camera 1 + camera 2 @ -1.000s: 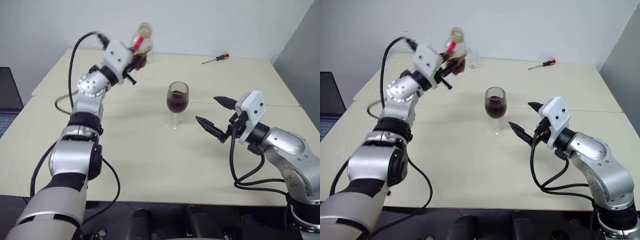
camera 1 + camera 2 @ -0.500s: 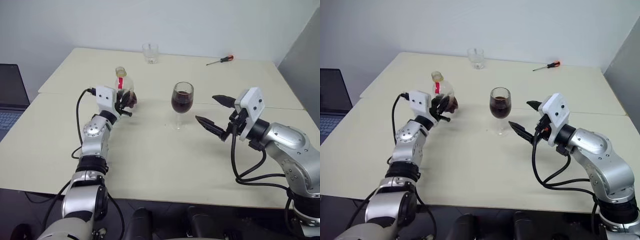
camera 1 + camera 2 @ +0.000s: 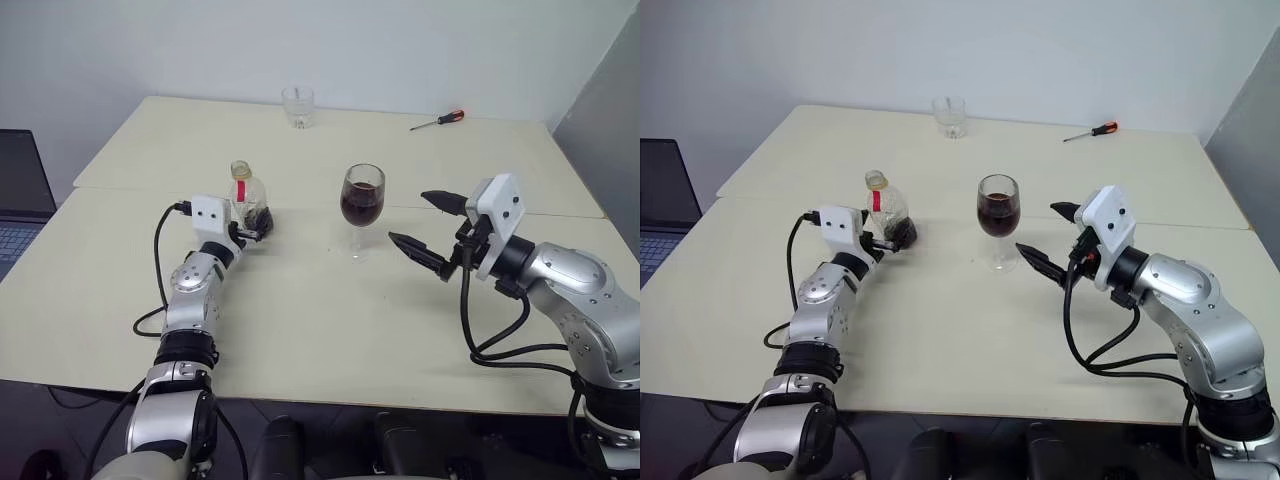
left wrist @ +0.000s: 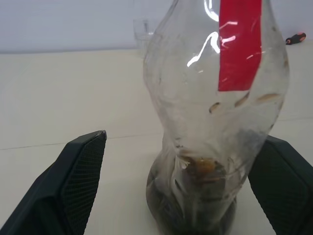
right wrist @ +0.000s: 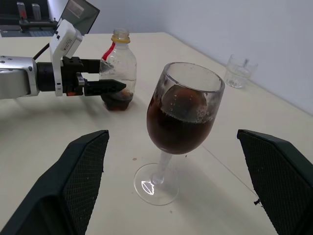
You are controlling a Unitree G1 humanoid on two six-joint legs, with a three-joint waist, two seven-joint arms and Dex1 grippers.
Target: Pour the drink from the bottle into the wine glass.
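Two open grippers: our left gripper stands spread around the upright squat clear plastic bottle on the beige table, contact unclear; its cut-off neck hides. Our right gripper gapes empty beside the stemmed wine glass of dark drink.

Bottle stands upright at frame centre-right between both spread fingers, dark drink pooled at its base.
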